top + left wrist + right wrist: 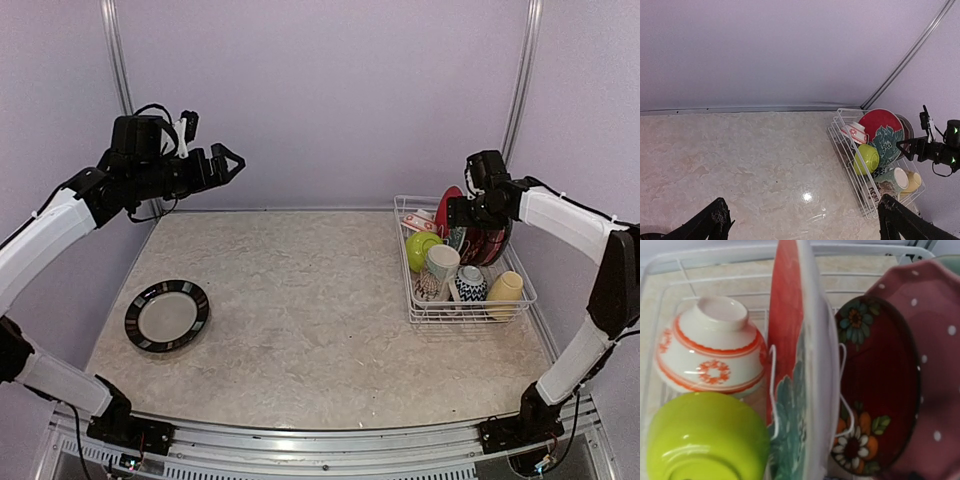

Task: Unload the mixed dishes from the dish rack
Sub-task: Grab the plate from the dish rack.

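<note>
Top external view: left gripper (228,160) gapes wide, the dish rack (470,319) well to its right and lower; right gripper (452,213) hovers over the rack, opening impossible to tell; left wrist view: rack ahead-right of spread fingers (710,225); right wrist view: red plate (787,315) upright dead ahead, lime-green bowl (705,440) left.

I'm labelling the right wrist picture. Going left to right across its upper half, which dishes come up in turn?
In order: white bowl with orange bands → red plate standing on edge → dark red flowered plate → pink dotted plate. The lime-green bowl lies below the white one, so it is left out.
</note>
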You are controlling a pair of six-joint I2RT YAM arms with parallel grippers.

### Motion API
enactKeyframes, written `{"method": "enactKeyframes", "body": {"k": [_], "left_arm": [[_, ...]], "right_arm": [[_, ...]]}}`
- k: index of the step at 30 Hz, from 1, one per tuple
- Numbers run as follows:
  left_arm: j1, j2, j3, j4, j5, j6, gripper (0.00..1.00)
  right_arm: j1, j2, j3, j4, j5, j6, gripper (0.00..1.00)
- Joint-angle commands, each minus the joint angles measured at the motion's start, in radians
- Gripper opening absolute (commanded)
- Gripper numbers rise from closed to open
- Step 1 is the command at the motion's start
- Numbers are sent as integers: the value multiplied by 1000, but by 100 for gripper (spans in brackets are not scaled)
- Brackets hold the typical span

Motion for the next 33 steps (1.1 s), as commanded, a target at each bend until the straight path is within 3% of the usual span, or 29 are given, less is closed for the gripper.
{"method": "enactKeyframes", "body": {"k": [1,5,13,19,28,33], "left_arm": [[20,-60,-77,38,115,129,99],[19,-97,-87,36,92,152,99],[75,-82,-74,23,180,84,99],[174,-68,-87,52,307,-39,98],[214,-75,-98,59,311,-60,98],[215,-74,-99,57,305,-58,98]], "right_arm": [[-21,77,52,-13,37,24,88],[-27,131,80,20,41,22,75],[-28,212,138,1,130,58,44],[-26,227,112,48,193,88,30],[30,266,184,-13,357,108,0],[53,264,232,-69,458,106,0]]}}
